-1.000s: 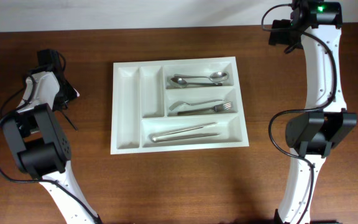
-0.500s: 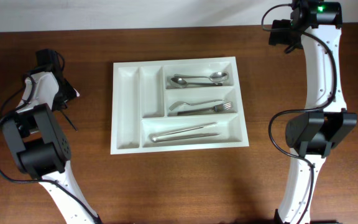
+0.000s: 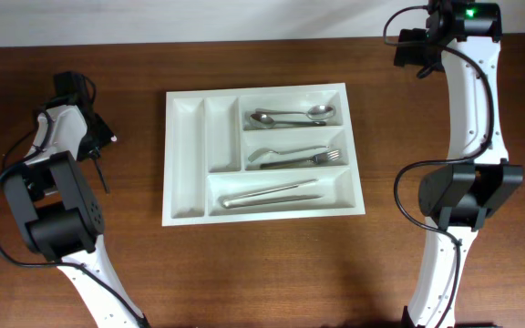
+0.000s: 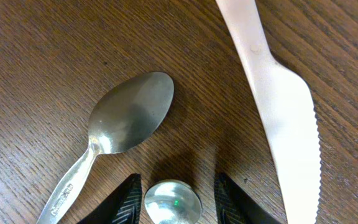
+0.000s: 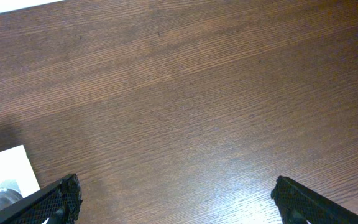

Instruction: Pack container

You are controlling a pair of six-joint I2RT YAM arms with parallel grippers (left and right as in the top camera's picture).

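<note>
Left tool (image 4: 177, 182) hangs low over the bench (image 3: 262, 264) near its left edge. Its fingers are partly spread to either side of a small round shiny metal piece (image 4: 173, 202). A dark gap shows on one side, so it does not look pinched yet, and what the piece belongs to I cannot tell. Right tool (image 5: 176, 190) is spread wide over bare wood at the far right corner, holding nothing.

The container (image 3: 167, 155) lies flat at the middle of the bench, well apart from both tools. By my reading the packing is well along. Spoons (image 3: 290, 116) fill the far long compartment, forks (image 3: 294, 158) the middle one, and slim metal pieces (image 3: 272, 194) the near one. Both narrow upright compartments are bare.

Loose items remain by the left tool. A dull steel spoon (image 4: 129, 121) with a smooth oval bowl lies beside a matte white plastic knife (image 4: 278, 93) with a serrated edge. The wood is dark with fine grain. The container is smooth white plastic with rounded walls.
</note>
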